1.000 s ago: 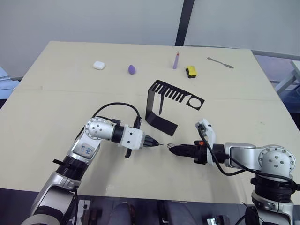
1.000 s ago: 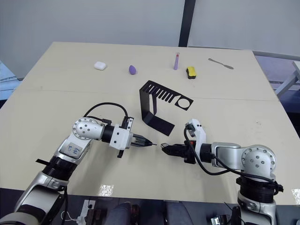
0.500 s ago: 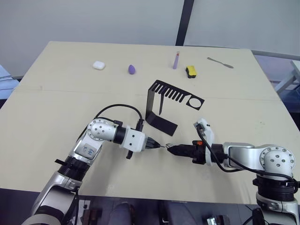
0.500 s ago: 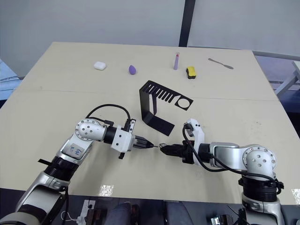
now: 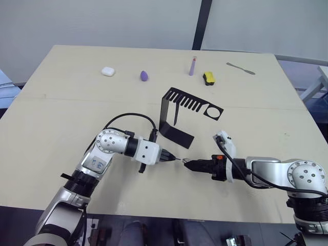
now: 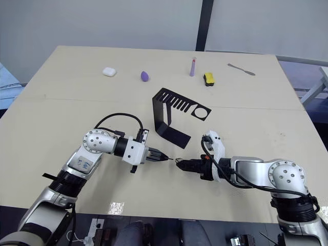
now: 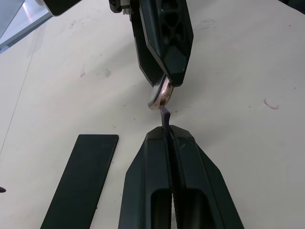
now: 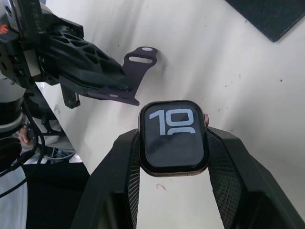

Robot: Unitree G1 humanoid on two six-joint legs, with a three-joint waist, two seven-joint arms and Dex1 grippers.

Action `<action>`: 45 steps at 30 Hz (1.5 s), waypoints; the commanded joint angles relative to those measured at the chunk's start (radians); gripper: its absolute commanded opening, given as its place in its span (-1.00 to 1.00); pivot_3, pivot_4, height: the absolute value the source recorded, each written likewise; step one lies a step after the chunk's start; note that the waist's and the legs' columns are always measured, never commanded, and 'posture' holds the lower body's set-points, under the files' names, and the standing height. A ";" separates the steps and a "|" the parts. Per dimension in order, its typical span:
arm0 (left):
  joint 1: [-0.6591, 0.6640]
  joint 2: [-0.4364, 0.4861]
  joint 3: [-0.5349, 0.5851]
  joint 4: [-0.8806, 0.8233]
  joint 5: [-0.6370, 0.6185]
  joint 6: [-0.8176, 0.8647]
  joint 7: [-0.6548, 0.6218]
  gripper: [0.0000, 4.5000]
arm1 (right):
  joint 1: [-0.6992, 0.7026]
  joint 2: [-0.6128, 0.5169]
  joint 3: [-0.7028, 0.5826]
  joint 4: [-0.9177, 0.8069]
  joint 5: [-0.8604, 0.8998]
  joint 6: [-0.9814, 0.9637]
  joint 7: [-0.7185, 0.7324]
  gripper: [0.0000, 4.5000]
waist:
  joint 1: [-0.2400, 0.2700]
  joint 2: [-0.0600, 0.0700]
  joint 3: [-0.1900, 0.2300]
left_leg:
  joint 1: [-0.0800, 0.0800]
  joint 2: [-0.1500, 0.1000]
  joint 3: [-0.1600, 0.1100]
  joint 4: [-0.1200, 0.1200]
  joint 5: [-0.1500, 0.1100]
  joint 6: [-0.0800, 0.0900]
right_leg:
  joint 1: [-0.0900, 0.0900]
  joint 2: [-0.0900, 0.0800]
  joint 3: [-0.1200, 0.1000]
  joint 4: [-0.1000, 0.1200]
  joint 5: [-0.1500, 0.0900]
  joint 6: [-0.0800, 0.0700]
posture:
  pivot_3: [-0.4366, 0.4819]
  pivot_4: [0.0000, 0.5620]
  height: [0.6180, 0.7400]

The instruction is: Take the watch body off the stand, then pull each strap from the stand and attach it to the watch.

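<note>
Closer than a second ago, the two pincers nearly meet over the tabletop [image 5: 61, 118], in front of the bent black stand [image 5: 177, 115]. Left wrist view: left pincer [image 7: 166, 125] pinches a thin matte strap [image 7: 165, 114] edge-on, its tip just short of the bronze rim. Right wrist view: right pincer [image 8: 173, 139] clamps the glossy watch body [image 8: 174, 137], strap lying lengthwise toward it.

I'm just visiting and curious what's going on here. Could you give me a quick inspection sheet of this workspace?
Surface: beige table, a seam across it, a few small marks.
Job's things: black stand near the middle; watch held by the right gripper; a dark strap held by the left gripper, its end close to the watch's edge.
Clutter: along the far edge, white case, purple egg shape, purple tube, yellow-and-black block, metal utensil.
Grippers: left gripper shut on the strap; right gripper shut on the watch.
Cables: black cable looping over the left arm.
Surroundings: pale wall, dark vertical post.
</note>
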 commanded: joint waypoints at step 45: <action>-0.020 -0.041 -0.024 -0.013 0.012 0.007 0.024 -1.00 | -0.031 -0.114 0.132 -0.065 0.106 -0.137 0.006 -0.33 | 0.003 0.000 0.000 | 0.000 0.000 0.000 0.000 0.000 0.000 | 0.000 0.000 0.000 -0.001 0.000 0.000 | -0.05 -0.47 1.00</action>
